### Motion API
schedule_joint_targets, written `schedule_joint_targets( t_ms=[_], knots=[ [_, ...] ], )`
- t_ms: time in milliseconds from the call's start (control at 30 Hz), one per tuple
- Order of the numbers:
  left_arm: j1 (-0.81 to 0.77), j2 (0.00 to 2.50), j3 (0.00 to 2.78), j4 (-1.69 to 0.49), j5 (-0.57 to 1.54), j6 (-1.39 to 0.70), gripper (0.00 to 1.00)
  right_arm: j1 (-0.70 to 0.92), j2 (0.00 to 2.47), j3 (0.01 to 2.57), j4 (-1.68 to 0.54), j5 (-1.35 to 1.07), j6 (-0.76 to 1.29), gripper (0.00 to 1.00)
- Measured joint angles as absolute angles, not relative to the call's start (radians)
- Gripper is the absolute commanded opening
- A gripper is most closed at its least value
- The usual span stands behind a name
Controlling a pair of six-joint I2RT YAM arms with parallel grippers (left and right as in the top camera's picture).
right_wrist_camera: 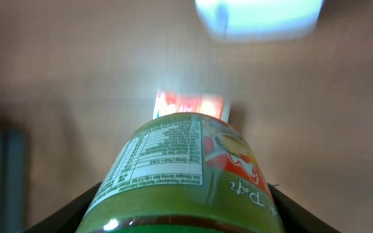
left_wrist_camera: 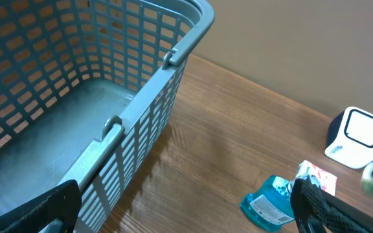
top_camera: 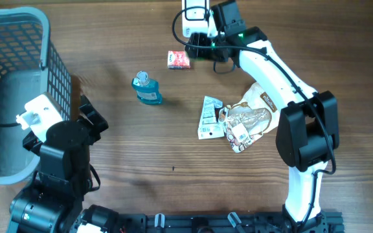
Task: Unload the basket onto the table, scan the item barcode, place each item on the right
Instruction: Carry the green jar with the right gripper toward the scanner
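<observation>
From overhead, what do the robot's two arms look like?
The right arm has white links between black joints, a black cable along it and a green light near the wrist. The left arm is black with a white block. The gripper fingers are black.

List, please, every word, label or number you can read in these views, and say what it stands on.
Nothing reads clearly.
On the green can: a facts panel and red script logo, both blurred.
On the blue bottle: label print too small.
On the white packet: print too small.
On the red packet: lettering too small.
</observation>
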State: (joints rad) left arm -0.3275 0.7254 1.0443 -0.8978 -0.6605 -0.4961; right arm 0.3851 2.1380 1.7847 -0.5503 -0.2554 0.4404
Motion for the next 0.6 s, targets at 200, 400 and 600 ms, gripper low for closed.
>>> schedule_joint_targets(
  t_ms=[200,400,600],
  knots=[
    [-0.327,0.725,1.044,-0.898,-0.661,-0.496,1.00,0.385,2.140,1.785,-0.316,-0.087,0.362,0.62],
    [-0.327,0.725,1.044,-0.898,-0.661,-0.496,1.00,0.385,2.148,1.785,-0.123,0.039,0.329,0.66],
    [-0.327,0.725,1.044,-0.898,-0.661,-0.496,1.00,0.385,2.210,1.786,0.050,0.091,0.278,0.66]
  ],
)
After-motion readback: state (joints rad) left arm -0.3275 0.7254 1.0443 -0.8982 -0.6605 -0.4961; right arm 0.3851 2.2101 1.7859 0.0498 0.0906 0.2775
